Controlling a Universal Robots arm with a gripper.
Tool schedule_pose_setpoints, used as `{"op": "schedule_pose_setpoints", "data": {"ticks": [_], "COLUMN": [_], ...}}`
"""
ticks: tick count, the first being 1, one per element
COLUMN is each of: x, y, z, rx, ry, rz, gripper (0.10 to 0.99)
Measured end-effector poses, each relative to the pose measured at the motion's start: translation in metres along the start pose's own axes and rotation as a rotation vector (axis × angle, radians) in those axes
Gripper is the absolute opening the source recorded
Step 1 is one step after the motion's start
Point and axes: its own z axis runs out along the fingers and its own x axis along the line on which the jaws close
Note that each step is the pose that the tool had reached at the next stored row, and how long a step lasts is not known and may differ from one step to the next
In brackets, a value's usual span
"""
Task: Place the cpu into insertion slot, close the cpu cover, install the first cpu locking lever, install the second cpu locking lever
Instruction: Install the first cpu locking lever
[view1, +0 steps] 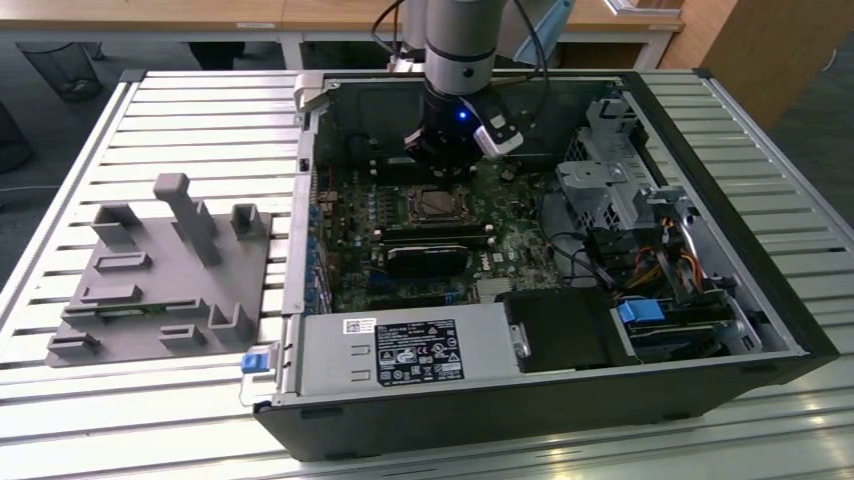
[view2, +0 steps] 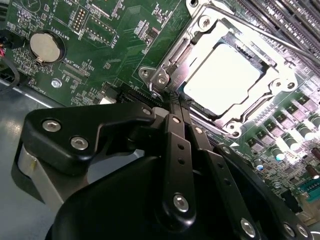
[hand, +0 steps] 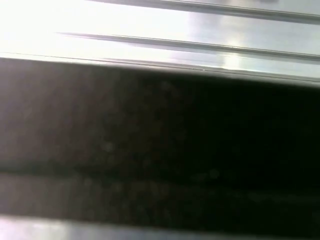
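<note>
- While poised low inside the open computer case (view1: 694, 300), gripper (view2: 176, 102) with fingers (view2: 172, 125) pressed together, clamped on nothing visible, tips just beside the near corner of the cpu cover (view2: 200, 30).
- Closed and slender, probably so as to reach a thin locking lever (view2: 295, 47) along the socket edge; judged, not seen.
- Cpu (view2: 222, 77) already seated in the insertion slot (view2: 220, 115), pale top showing through the cover's window; cover lying down over it.
- Tight quarters: memory slots just beside the socket, black block past them, case walls all around.
- Outside, grey fixture (view1: 167, 275) close beside the case on the slatted bench (view1: 134, 420).
</note>
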Motion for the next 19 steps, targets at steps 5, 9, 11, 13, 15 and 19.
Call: {"op": "schedule_pose_setpoints", "data": {"ticks": [5,9,11,13,15,19], "x": [0.0002,-0.0002,-0.0006,-0.0005,-0.0006,-0.0006], "y": [-0.0002,0.0004,0.0010,0.0009,0.0011,0.0000], "z": [-0.0006,-0.0005,-0.0023,-0.0073,-0.0114,-0.0136], "rx": [-0.018,-0.036,-0.041,-0.039,-0.039,-0.040], "ry": [-0.0007,-0.0030,-0.0047,-0.0032,-0.0033,-0.0033], "rz": [0.000,0.001,0.001,0.001,0.001,0.001], "gripper": [0.122,0.122,0.122,0.122,0.122,0.122]}}
